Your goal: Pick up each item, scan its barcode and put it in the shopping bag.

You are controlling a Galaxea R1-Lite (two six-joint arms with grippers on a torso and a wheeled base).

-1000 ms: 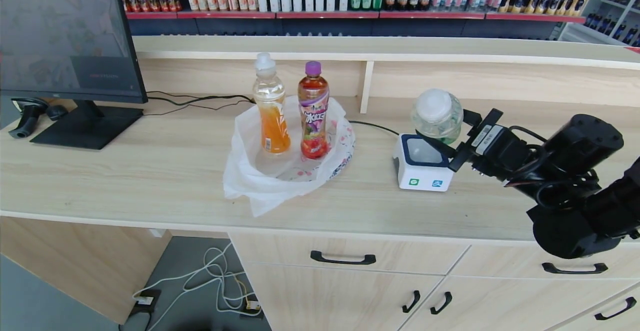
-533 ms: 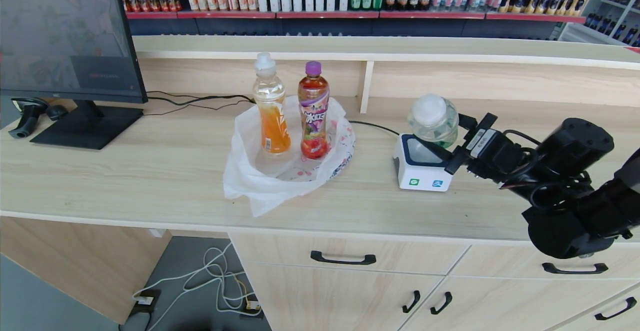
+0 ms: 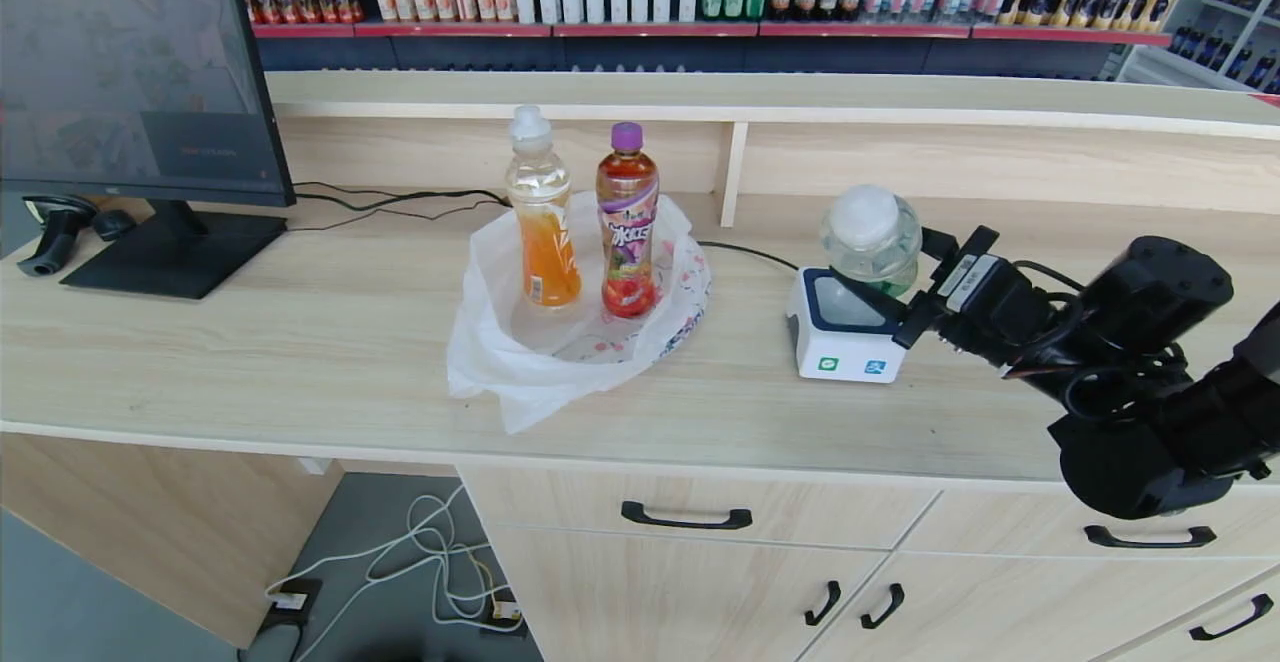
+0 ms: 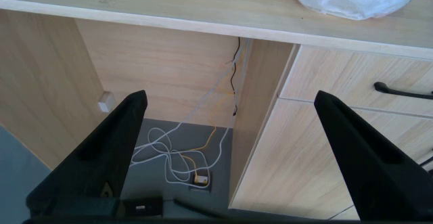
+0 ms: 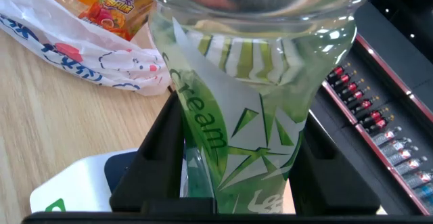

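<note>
Right gripper is gripping a clear bottle at centre right, holding it just above the scanner, white cap pointing toward the camera. At centre, a bag is lying open on the counter, an orange bottle and a red bottle standing upright inside, side by side. A monitor is sitting upper left. Drink shelves are running along the top.

Right arm black, bulbous joints, looped cables; white label, perhaps printed, near right claw.
</note>
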